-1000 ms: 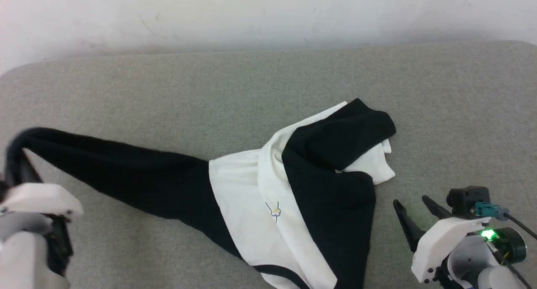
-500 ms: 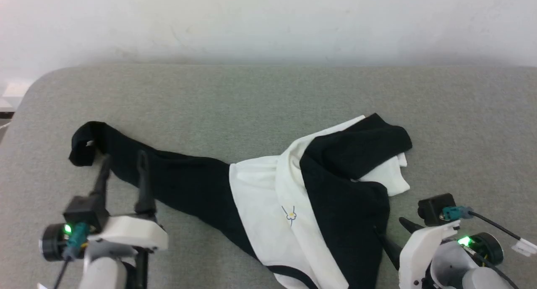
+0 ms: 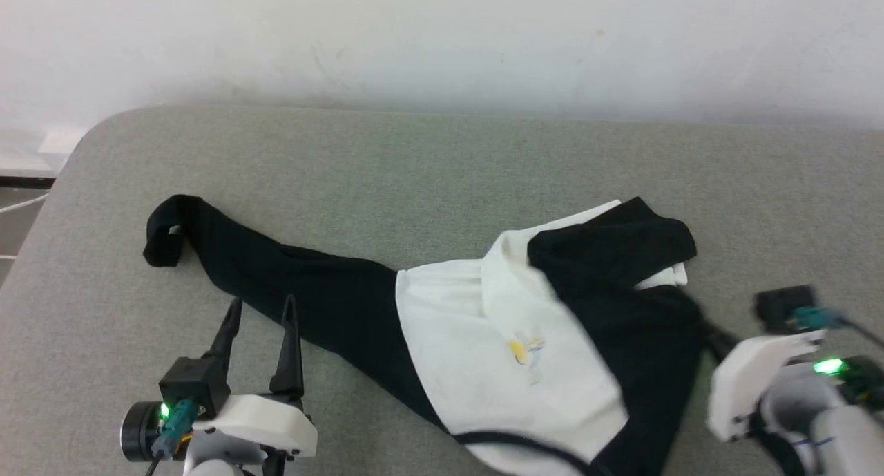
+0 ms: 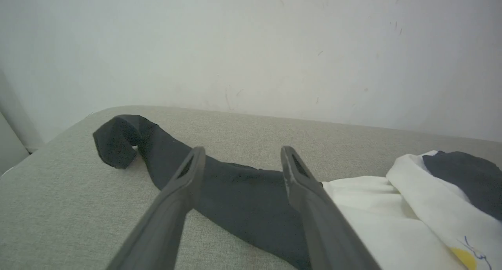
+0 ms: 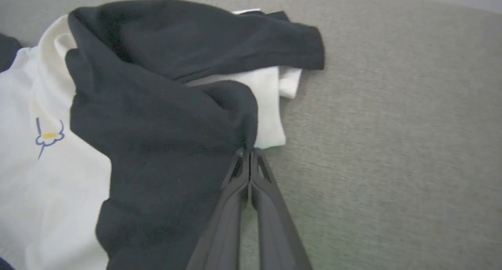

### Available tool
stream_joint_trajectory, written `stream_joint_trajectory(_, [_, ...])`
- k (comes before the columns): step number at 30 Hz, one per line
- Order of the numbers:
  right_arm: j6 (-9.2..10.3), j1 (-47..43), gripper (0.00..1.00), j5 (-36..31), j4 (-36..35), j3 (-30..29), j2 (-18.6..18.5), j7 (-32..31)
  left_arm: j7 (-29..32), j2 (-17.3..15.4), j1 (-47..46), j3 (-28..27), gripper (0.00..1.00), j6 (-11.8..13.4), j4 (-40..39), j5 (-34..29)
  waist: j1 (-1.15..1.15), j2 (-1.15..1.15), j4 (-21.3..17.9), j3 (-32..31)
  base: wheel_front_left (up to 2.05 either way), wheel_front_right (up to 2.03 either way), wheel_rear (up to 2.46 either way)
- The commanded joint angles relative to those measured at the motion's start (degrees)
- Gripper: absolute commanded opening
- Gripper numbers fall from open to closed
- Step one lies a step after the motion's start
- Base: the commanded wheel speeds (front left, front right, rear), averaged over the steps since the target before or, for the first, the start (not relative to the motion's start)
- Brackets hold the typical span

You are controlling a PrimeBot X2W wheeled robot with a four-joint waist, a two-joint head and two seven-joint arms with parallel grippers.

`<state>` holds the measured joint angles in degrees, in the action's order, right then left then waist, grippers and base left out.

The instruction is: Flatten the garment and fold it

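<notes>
Meanwhile the garment (image 3: 483,338) lay across the near half of the grey table (image 3: 414,165), not yet flattened. One black sleeve (image 3: 290,289) stretched out toward the table's left edge, and its cuff (image 3: 169,231) curled over on itself short of the rounded far-left corner. The white body sat rumpled around the middle, with the yellow-and-blue chest print (image 3: 525,348) facing up. The other black sleeve (image 5: 157,117) was heaped over the body's right side, and a white fold poked out beneath it toward the table's right edge. The garment's lower part ran out of the head view at the near edge.

The left gripper (image 4: 243,150) stood with its fingers spread wide and nothing between them, just nearside of the stretched sleeve. The right gripper (image 5: 249,150) had its fingers pressed together, pinching the rim of the heaped black sleeve. In the head view that cloth was drawn out toward it and blurred. A pale wall (image 3: 442,41) rose behind the table's far edge.
</notes>
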<state>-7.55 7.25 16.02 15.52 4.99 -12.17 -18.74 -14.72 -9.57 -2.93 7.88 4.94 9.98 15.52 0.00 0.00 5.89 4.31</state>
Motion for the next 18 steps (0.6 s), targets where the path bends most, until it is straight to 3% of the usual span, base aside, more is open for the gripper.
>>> stream_joint_trajectory(1, [0.06, 0.93, 0.0, -0.85, -1.27, -3.38, -1.87, 0.19, -0.28, 0.19, 0.78, 0.08, 1.0, -0.49, 0.47, -0.34, 0.0, 0.0, -1.08, -0.12, 0.0, 0.0, 0.0])
stream_joint_trajectory(8, [0.06, -1.49, 0.0, -3.06, -3.05, -17.37, -4.19, -6.66, -0.28, 1.1, -0.05, 0.91, 1.0, -1.35, 1.97, -0.35, 0.0, 0.0, -3.04, 0.35, 0.0, 0.0, 0.0])
stream_joint_trajectory(10, [0.06, -2.52, 0.0, -4.11, -3.07, -18.85, -4.22, -8.56, -0.28, 1.27, -0.29, 1.11, 1.0, -1.44, 2.26, -0.42, 0.0, 0.0, -3.11, 0.45, 0.0, 0.0, 0.0])
stream_joint_trajectory(14, [0.06, -7.08, 0.0, -7.04, -3.33, -24.02, -1.7, -15.09, -0.28, 1.93, -1.03, 1.76, 1.0, -1.78, 3.31, -0.67, 0.0, 0.0, -3.49, 0.89, 0.0, 0.0, 0.0])
stream_joint_trajectory(18, [0.06, -10.93, 0.0, -8.43, -4.28, -22.98, 0.83, -20.0, -0.28, 2.31, -1.42, 2.29, 1.0, -2.29, 4.63, -0.75, 0.0, 0.0, -4.2, 1.13, 0.0, 0.0, 0.0])
